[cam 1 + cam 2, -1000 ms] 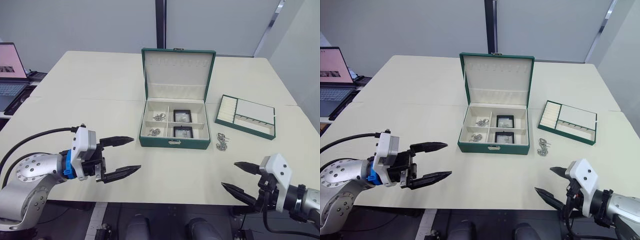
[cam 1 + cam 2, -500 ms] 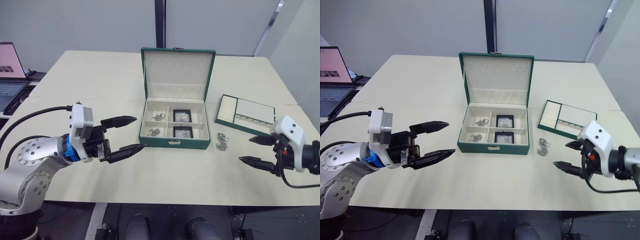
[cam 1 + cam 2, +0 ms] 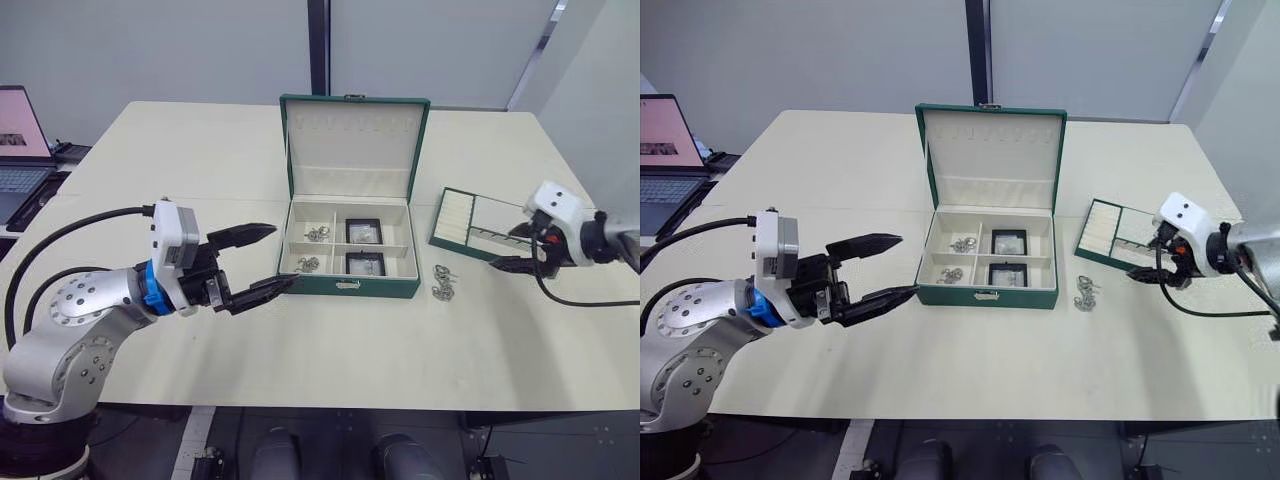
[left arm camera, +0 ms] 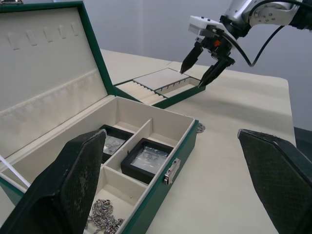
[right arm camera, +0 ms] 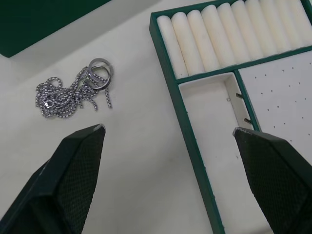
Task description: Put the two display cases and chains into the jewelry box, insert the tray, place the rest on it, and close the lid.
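1. Done so far, by the look of it — both display cases (image 3: 364, 232) and two chains (image 3: 319, 234) in the compartments of the jewelry box (image 3: 349, 250), lid (image 3: 352, 140) upright.
2. Left to do — tray (image 3: 489, 232) on the bench (image 3: 160, 170), right of the box; loose chain clump (image 3: 442, 283) near its front right corner; lid to close.
3. Right gripper (image 3: 520, 248) over the tray's near edge, fingers wide apart, empty.
4. Left gripper (image 3: 266, 258) just left of the box, fingers spread, empty.

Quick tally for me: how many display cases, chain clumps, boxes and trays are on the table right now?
Display cases: 2
Chain clumps: 3
Jewelry box: 1
Tray: 1
Total: 7
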